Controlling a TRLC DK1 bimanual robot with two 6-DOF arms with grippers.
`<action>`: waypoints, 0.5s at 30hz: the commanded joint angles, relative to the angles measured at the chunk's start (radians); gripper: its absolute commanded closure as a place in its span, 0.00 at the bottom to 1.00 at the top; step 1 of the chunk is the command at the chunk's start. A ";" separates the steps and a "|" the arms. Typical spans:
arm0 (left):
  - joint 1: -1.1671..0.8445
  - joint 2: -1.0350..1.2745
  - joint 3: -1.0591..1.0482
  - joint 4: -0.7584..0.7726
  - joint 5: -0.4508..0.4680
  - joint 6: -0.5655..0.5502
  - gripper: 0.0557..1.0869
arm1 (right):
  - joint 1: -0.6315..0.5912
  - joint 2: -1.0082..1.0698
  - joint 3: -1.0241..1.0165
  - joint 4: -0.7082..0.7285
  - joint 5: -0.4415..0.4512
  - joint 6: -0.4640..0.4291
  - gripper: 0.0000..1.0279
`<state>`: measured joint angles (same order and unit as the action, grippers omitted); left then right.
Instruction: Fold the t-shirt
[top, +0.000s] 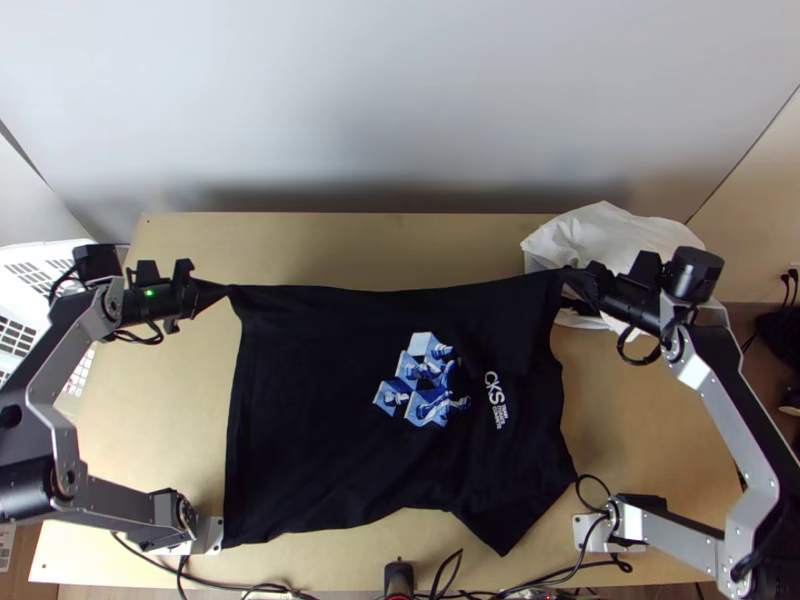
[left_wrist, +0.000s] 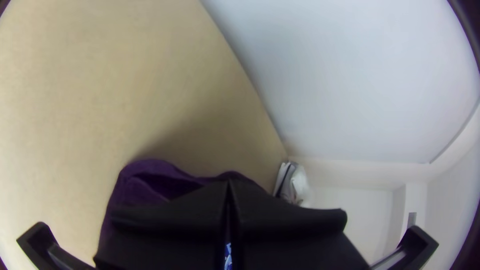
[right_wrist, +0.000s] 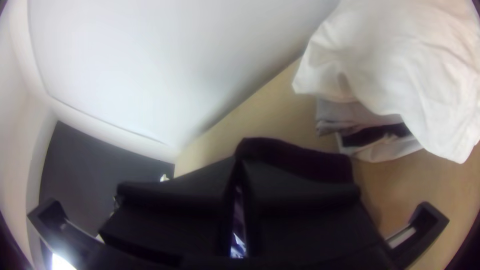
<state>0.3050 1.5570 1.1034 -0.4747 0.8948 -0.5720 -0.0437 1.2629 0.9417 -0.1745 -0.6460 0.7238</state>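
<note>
A black t-shirt (top: 310, 400) with a blue-and-white print stretches between the two grippers, its far edge nearly straight and its lower part toward the table's near side. My left gripper (top: 226, 290) is shut on its far left corner; in the left wrist view, cloth (left_wrist: 150, 180) shows beyond the closed left gripper (left_wrist: 229, 185). At the far right corner my right gripper (top: 568, 274) is shut on the shirt. In the right wrist view, dark fabric (right_wrist: 300, 160) bulges past the right gripper (right_wrist: 239, 167). A sleeve-like flap (top: 505, 520) points to the near edge.
A pile of white and grey cloth (top: 620, 235) lies at the table's far right, beside and behind the right gripper. A white panel with dark grids (top: 30, 300) stands at the left edge. Cables (top: 260, 587) run along the near edge.
</note>
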 joint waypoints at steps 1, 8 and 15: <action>-0.003 0.107 0.015 0.061 -0.082 0.006 0.97 | 0.031 0.101 0.042 0.078 0.048 -0.026 0.98; -0.032 0.164 0.084 0.110 -0.099 -0.022 0.97 | 0.130 0.210 0.132 0.156 0.126 -0.034 0.97; -0.058 0.232 0.154 0.216 -0.134 -0.108 0.97 | 0.215 0.332 0.207 0.244 0.178 -0.041 0.97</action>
<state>0.2695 1.7153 1.1896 -0.3267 0.8009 -0.6262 0.0967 1.4834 1.0767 0.0021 -0.5159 0.6922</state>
